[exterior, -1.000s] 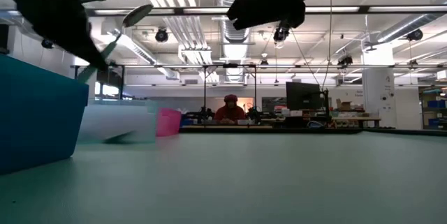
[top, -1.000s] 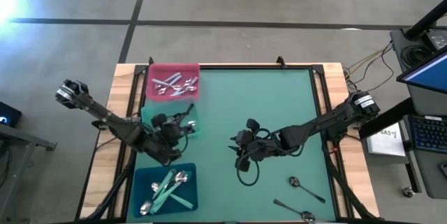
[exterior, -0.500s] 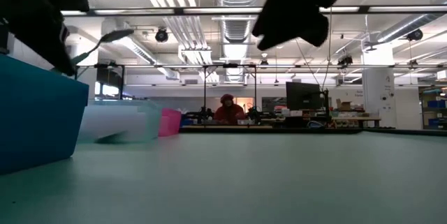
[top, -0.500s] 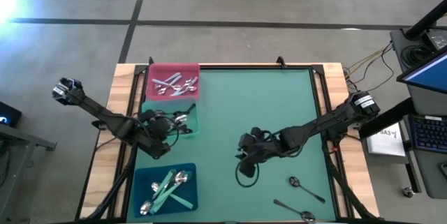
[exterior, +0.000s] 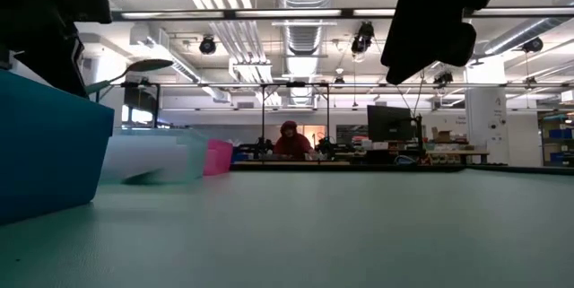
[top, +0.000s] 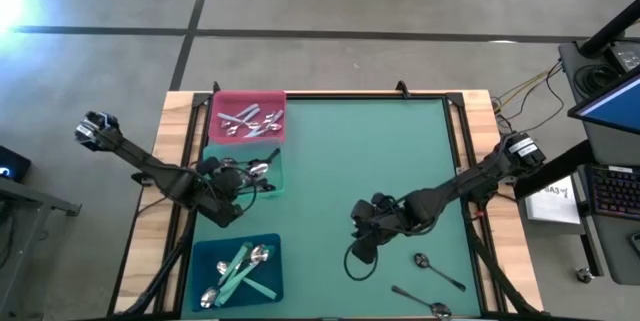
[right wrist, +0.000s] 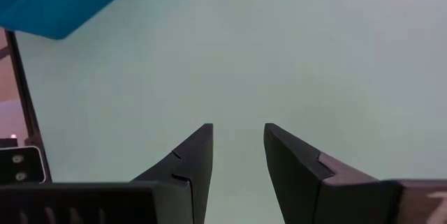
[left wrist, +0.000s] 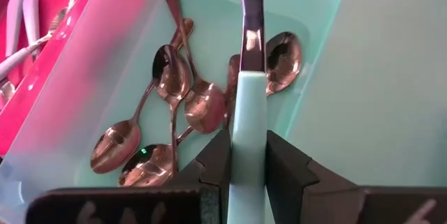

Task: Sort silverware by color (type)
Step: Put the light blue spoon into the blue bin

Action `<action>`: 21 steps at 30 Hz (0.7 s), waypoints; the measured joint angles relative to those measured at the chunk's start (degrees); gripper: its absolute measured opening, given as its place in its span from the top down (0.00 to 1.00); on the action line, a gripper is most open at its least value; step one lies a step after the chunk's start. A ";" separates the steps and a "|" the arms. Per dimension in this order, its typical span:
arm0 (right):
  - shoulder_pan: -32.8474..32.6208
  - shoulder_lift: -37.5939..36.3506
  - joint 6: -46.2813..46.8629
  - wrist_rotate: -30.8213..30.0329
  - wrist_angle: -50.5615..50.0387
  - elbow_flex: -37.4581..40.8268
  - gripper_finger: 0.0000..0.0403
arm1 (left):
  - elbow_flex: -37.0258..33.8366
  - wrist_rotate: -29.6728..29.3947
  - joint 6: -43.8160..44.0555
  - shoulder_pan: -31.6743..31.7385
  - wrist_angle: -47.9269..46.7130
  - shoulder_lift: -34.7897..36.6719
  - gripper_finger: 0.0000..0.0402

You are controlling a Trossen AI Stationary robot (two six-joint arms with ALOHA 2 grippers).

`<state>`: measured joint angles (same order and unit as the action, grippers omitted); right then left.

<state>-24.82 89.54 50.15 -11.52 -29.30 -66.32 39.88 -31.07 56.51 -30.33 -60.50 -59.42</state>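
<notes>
Over the green tray point(top: 274, 187), the left gripper point(left wrist: 246, 155) clamps the mint handle of a spoon point(left wrist: 248, 105), its head reaching out above several all-metal spoons point(left wrist: 183, 98) lying in that tray. Near the table's point(top: 380, 151) middle, the right gripper point(right wrist: 237, 155) hangs above bare mat with its fingers parted and holding nothing. Two spoons point(top: 430, 283) lie beyond it near the table's corner, mint-handled ones point(top: 240, 269) fill the blue tray point(top: 270, 246), and others point(top: 248, 121) sit in the pink tray point(top: 216, 103).

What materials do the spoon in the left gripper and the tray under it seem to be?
The spoon held by the left gripper looks like polished metal, mirror-bright, with a matte mint handle, probably plastic. The pale green tray seems translucent plastic: light passes through its wall.
</notes>
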 joint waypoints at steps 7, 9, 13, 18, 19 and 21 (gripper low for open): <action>-0.20 0.00 1.02 -0.01 0.00 0.00 0.70 | 2.74 3.16 -1.13 -0.45 5.48 -0.12 0.89; -0.20 0.00 1.01 -0.01 0.00 -0.01 0.71 | 3.05 5.25 -2.35 -1.25 10.52 -0.29 0.89; -0.20 0.00 1.01 0.00 -0.02 0.00 0.72 | 3.16 9.95 -3.63 -4.49 23.23 -1.20 0.89; -0.53 0.00 0.98 0.41 -0.07 0.00 0.72 | 3.16 15.31 -2.58 -10.82 35.18 -4.41 0.89; -0.56 0.00 0.96 1.11 -0.07 0.00 0.72 | 3.16 16.64 -1.22 -12.24 36.83 -5.39 0.89; -0.59 0.00 1.06 2.66 -0.07 0.00 0.72 | 3.16 20.02 2.42 -14.98 39.21 -7.66 0.89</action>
<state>-25.41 89.54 51.21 -8.86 -29.36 -66.32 43.05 -11.05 58.94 -45.31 -21.29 -67.08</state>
